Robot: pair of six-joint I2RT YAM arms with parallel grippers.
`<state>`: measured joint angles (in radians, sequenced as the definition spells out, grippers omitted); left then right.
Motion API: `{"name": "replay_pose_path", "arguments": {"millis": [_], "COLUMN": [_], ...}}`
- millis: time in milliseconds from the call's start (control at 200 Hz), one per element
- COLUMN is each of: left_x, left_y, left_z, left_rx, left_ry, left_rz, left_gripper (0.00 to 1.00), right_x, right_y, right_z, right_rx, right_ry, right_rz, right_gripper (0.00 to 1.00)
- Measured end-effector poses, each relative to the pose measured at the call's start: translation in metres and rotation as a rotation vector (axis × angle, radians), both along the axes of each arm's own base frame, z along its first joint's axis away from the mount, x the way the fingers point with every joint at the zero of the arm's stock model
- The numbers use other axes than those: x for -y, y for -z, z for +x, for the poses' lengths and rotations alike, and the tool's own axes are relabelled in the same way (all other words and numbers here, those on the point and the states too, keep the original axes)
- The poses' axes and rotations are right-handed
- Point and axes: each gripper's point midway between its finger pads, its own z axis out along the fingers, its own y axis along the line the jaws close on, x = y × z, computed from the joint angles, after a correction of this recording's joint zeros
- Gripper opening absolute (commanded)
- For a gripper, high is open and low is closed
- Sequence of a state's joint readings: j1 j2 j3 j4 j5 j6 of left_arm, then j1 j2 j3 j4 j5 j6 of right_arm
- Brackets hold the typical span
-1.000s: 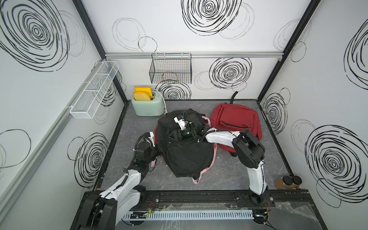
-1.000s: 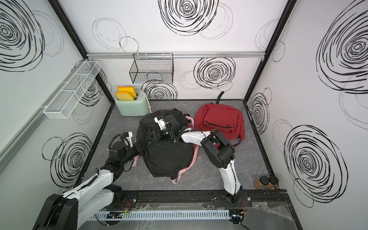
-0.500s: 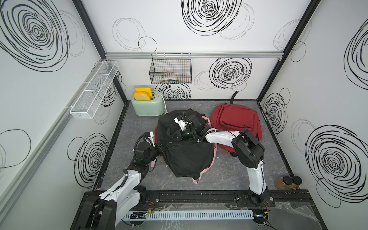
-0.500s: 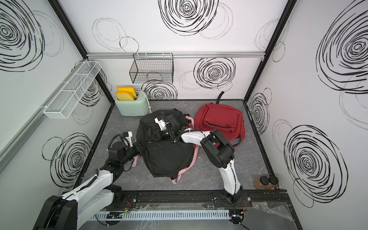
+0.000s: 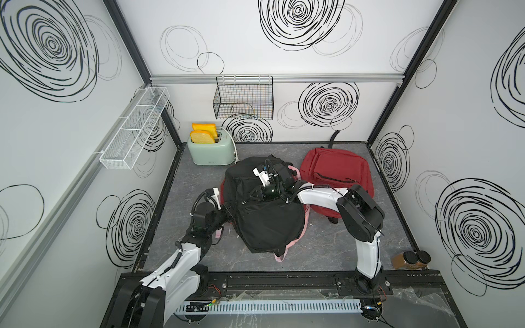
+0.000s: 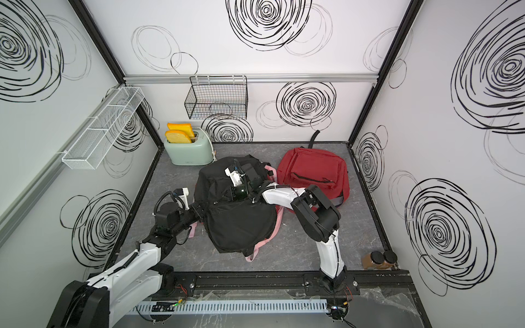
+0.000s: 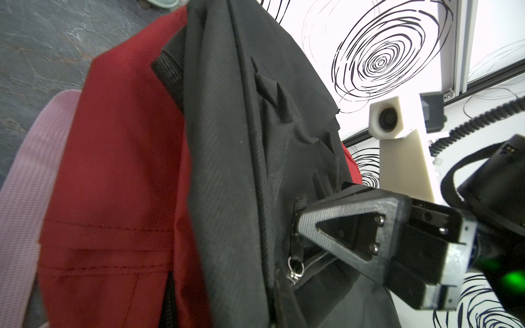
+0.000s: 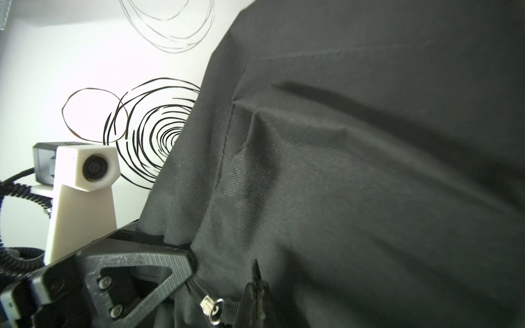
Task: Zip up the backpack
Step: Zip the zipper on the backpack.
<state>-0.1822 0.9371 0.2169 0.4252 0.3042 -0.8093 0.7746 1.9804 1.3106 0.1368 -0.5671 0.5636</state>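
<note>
Toaster: a pale green toaster [image 5: 211,153] with two yellow toast slices [image 5: 202,135] stands at the back left, apart from the bags.
Red backpack: a red backpack [image 5: 336,167] lies flat just to the right of the black one. The right arm crosses over its front corner.
Walls: a black wire basket [image 5: 243,102] and a white mesh shelf [image 5: 133,130] hang up high.
Jars: two jars [image 5: 412,258] with dark lids sit in the front right corner.
Black backpack: the black backpack [image 5: 270,224] lies in the middle of the grey table [image 5: 193,184], on top of some red cloth [image 7: 113,170] with pink straps [image 5: 306,224].
Zipper: the little metal zipper pull [image 7: 294,268] is held by its tab in the right gripper, just beside the left one.
In the way: folds of black cloth hide the finger ends.
Left arm: it reaches low from the front left. The left gripper [image 5: 230,210] pinches the cloth at the bag's left edge.
Right arm: its elbow is up high and its forearm lies across the bag. The right gripper [image 7: 297,220] is pressed together, with its tip closed on the pull's tab. It is holding the pull. Whether any cloth is caught inside cannot be told.
</note>
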Motion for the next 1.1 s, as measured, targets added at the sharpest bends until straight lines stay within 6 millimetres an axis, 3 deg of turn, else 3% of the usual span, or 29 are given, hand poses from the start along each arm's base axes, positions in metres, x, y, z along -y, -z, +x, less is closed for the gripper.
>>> {"name": "replay_pose_path", "arguments": {"millis": [455, 1101], "left_x": [-0.003, -0.005], "left_y": [0.001, -0.003], "left_z": [0.0, 0.0], "left_rx": [-0.003, 0.008], "left_ry": [-0.015, -0.023], "left_rz": [0.008, 0.011], "left_gripper": [0.0, 0.0], "right_x": [0.036, 0.114], "right_y": [0.0, -0.008], "right_z": [0.017, 0.04], "right_rx": [0.051, 0.083], "right_ry": [0.089, 0.238], "right_rz": [-0.081, -0.163], "right_gripper": [0.0, 0.0]}}
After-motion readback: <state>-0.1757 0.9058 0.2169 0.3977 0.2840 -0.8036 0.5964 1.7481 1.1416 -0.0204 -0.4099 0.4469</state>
